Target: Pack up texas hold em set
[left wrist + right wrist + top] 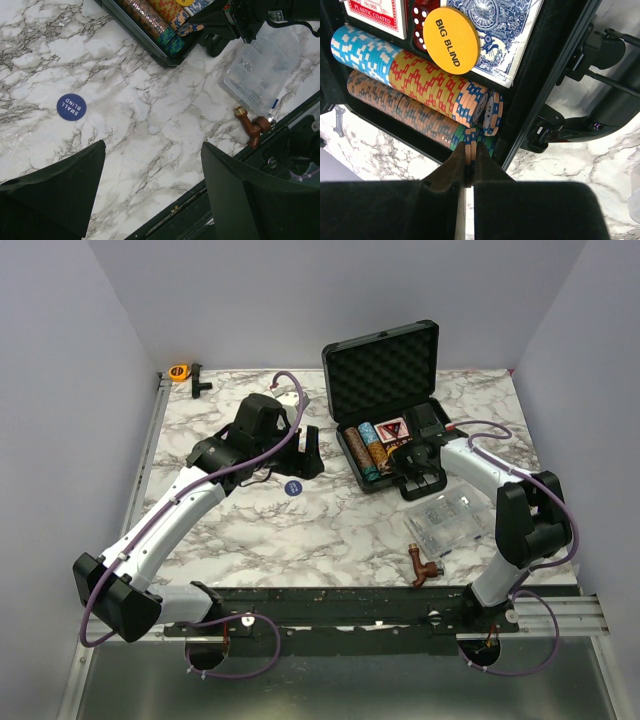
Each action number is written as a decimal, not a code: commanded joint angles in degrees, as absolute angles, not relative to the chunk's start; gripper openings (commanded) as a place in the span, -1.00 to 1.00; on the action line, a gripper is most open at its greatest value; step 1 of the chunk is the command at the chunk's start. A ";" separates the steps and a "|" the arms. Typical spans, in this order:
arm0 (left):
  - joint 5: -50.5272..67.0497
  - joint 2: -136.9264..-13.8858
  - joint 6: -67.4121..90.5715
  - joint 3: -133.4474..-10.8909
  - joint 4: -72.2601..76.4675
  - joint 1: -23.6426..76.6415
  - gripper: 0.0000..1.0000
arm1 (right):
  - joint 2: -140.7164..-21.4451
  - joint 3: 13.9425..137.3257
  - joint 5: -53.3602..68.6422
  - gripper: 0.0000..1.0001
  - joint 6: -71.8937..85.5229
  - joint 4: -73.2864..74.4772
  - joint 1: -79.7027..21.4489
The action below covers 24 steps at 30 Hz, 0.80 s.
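Observation:
The black briefcase [385, 390] lies open at the back right, with its foam-lined lid upright. Rows of striped poker chips [410, 80] fill its left side. To their right sit a red deck [377, 12], a blue deck [505, 30] and a yellow "BIG BLIND" disc [451, 40]. My right gripper [471, 150] hangs over the case's near corner, shut and empty at two orange-and-blue chips [471, 137] standing on edge. My left gripper [152, 145] is open and empty above the bare table. A blue "SMALL BLIND" disc [71, 107] lies flat to its left.
A clear plastic compartment box [448, 520] sits in front of the case. A brown pipe fitting [422, 565] lies near the table's front edge. An orange tape measure [179, 371] and a small black part [198, 380] lie at the back left corner.

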State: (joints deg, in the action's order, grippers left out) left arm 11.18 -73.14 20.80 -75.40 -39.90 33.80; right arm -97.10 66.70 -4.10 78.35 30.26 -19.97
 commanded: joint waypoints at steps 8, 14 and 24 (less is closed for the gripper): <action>12.39 -73.26 19.86 -74.23 -38.75 33.52 0.53 | -98.52 68.12 -6.70 -0.78 79.72 31.35 -19.95; 12.48 -73.13 19.78 -74.18 -38.69 33.49 0.53 | -98.47 67.70 -6.50 -0.68 79.63 31.46 -19.94; 12.83 -73.03 19.86 -74.00 -38.50 33.43 0.53 | -98.46 67.43 -5.88 -0.61 79.16 30.68 -19.95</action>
